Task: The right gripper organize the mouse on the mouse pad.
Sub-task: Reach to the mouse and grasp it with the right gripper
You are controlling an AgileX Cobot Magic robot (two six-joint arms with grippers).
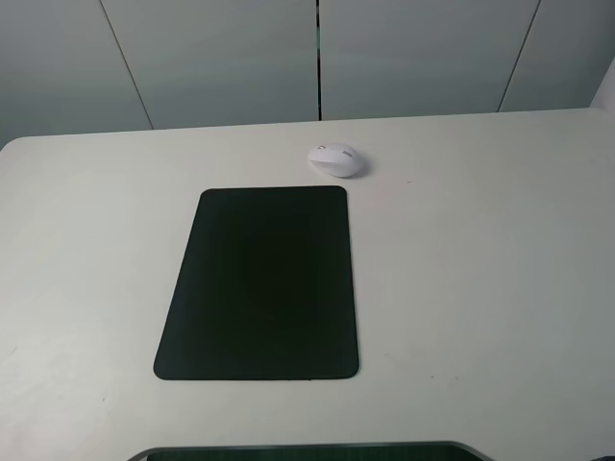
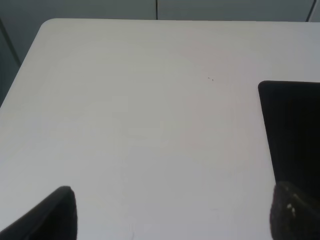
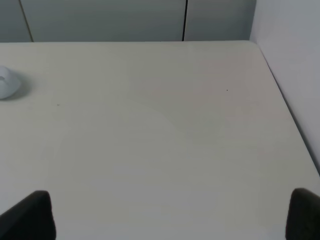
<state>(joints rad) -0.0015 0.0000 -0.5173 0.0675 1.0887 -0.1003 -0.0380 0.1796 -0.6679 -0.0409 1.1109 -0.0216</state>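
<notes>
While right pincer and left pincer stand spread: one smooth white oval mouse on pale table, just beyond far right corner of one matte black round-cornered mouse pad.

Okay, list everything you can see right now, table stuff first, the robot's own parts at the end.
mouse: one, white, on the table just past the pad's far right corner, apart from it
mouse pad: one, black, flat at the table's middle
table: one, off-white, under everything
wall panels: several, grey, behind the table
dark strip: one, black, at the near edge, cannot tell what
left pincer: one, black, open, holding nothing, beside the pad
right pincer: one, black, open, holding nothing, away from the mouse
</notes>
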